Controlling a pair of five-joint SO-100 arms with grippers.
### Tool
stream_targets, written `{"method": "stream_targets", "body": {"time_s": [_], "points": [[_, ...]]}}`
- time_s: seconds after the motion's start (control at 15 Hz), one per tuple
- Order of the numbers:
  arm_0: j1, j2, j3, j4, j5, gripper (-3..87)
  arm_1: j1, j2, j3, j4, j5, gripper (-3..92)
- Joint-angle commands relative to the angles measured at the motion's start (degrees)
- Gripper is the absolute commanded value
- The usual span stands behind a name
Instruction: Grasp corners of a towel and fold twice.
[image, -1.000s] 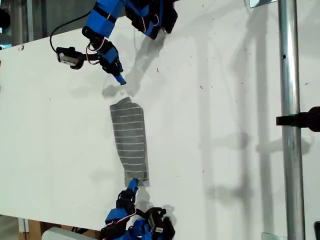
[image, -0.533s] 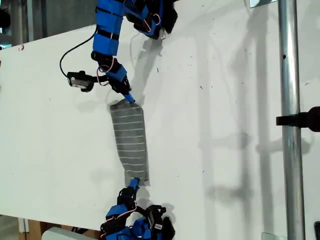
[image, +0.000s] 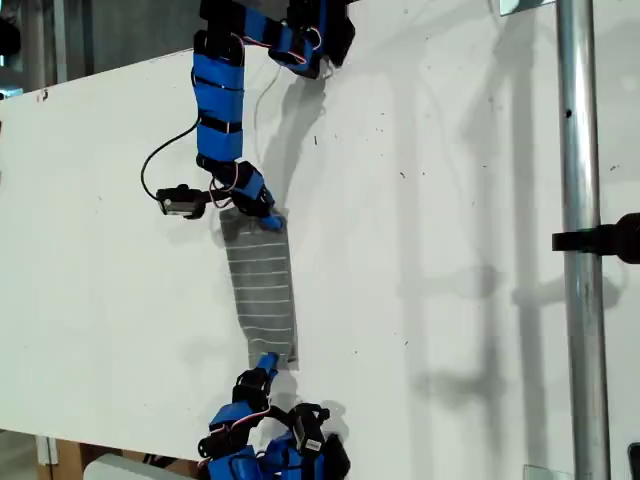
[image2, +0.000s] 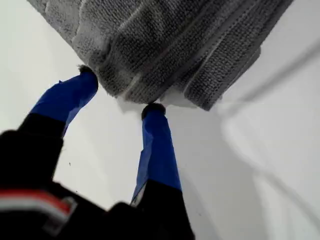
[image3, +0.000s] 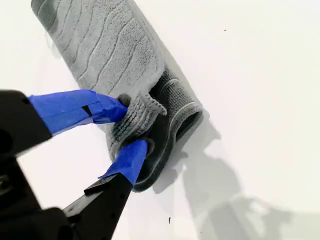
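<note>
Up close, saw my second gripper clamped on a bunched end of the towel, and my first gripper with fingers apart, tips at a towel edge. From the exterior view, made out only a narrow grey strip flat on the table between two arms, well apart from a pole.

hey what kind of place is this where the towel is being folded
Likely a robotics lab bench, not a home: a bare white table, a metal pole with a clamp, and two blue arms working a grey towel.
</note>
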Motion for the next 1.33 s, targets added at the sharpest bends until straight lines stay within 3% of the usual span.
{"method": "stream_targets", "body": {"time_s": [0.0,0.13,0.27,0.73,1.13,1.27], "points": [[-0.62,-0.09,-3.34,-0.62,0.44,9.3,-0.88,-2.55,-5.63,-0.88,0.44,22.3],[-0.79,-0.18,-3.34,-0.53,0.53,9.3,-0.7,-5.8,-7.21,-1.05,0.44,21.4],[-0.88,-0.18,-3.25,-0.35,0.62,9.3,-0.18,-6.5,-7.73,-0.88,0.35,0.2],[0.09,0.44,-3.78,2.2,1.14,9.3,4.92,4.48,-10.81,11.25,-7.65,-0.2],[0.88,0.53,-3.69,2.64,0.53,9.3,9.49,2.81,-14.06,11.69,-11.87,-0.2],[0.7,0.53,-3.52,2.64,0.7,9.3,10.37,3.43,-18.54,15.56,-13.1,-0.2]]}}
